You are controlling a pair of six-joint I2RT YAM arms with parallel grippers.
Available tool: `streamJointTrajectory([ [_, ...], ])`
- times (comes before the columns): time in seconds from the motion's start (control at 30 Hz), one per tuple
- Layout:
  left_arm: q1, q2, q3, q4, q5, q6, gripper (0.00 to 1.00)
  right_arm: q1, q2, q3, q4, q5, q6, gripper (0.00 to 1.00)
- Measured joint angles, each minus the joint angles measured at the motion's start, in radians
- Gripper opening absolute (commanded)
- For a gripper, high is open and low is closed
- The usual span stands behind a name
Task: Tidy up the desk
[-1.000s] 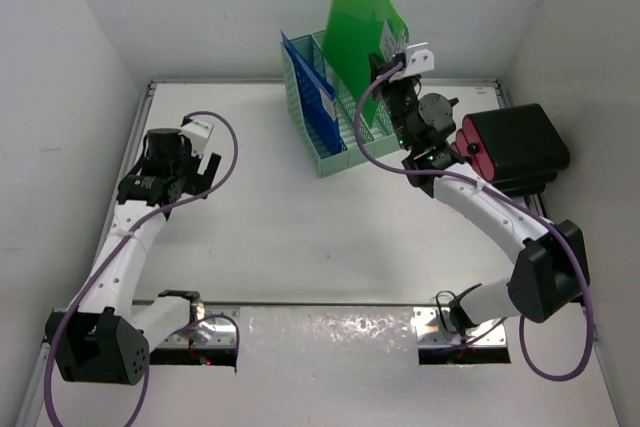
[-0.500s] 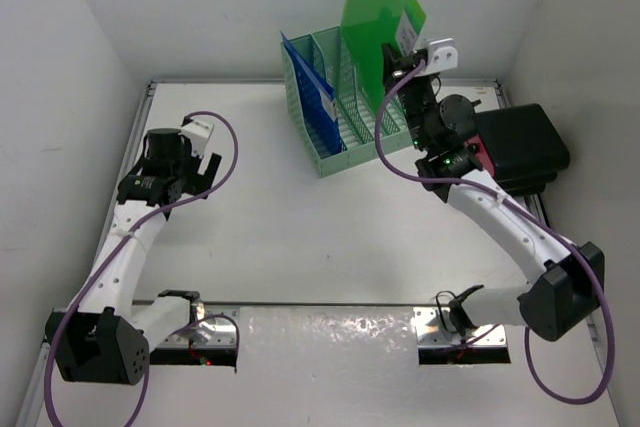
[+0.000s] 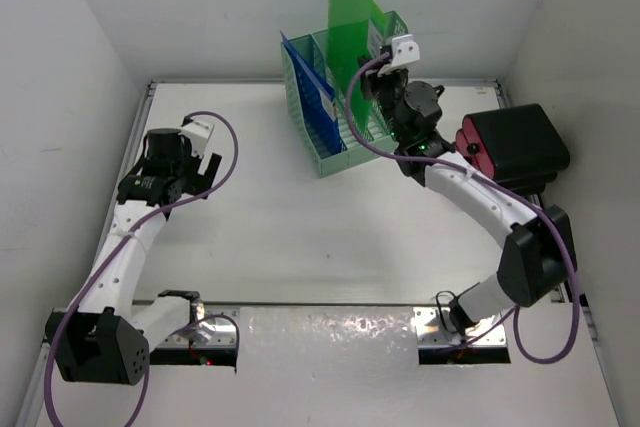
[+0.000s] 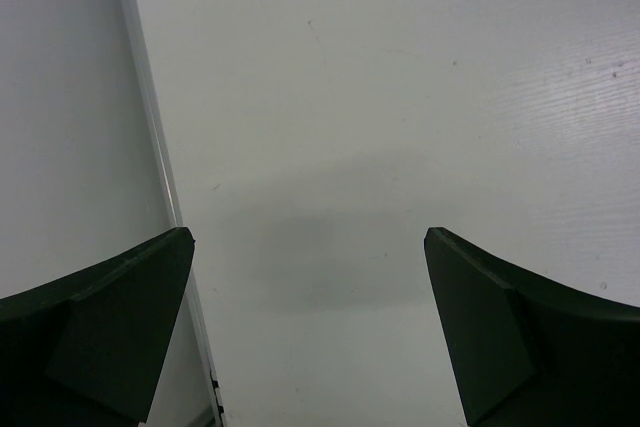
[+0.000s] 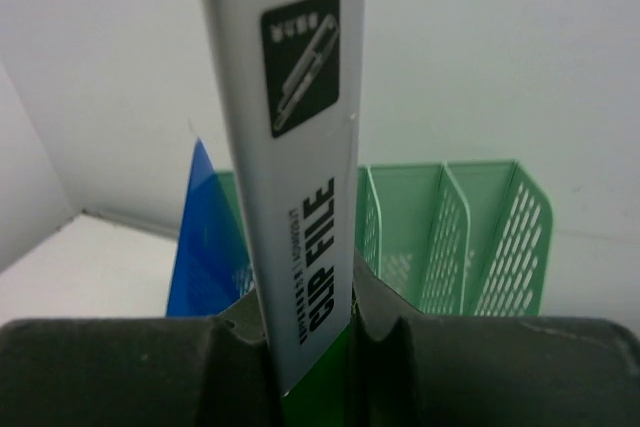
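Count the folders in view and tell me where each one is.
2. A blue folder stands in the left slot of the mint rack; a green folder is upright at the rack, clamped in the right tool. Others may hide behind them.

The desk (image 3: 300,237) is plain white with silver rails along its edges; at its far edge the file rack (image 3: 338,159) is mint green, its walls a mesh of small slots; the blue folder (image 3: 312,82) is deep blue; the green folder (image 3: 348,27) is bright green, its white spine label (image 5: 300,127) printed with black letters and a black square; by the right edge the box (image 3: 520,142) is black with a dark red side; the left arm (image 3: 120,257) and right arm (image 3: 480,205) are white with black joints; their cables (image 3: 236,147) are purple.
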Motion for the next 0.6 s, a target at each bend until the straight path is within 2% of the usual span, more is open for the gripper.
streamJointTrajectory([
  [0.33, 0.0, 0.0, -0.002, 0.003, -0.002, 0.003, 1.0, 0.0, 0.142, 0.042, -0.042, 0.044, -0.004, 0.0],
  [0.6, 0.0, 0.0, -0.003, 0.014, -0.002, 0.004, 1.0, -0.005, 0.278, 0.064, 0.053, 0.039, -0.017, 0.0],
])
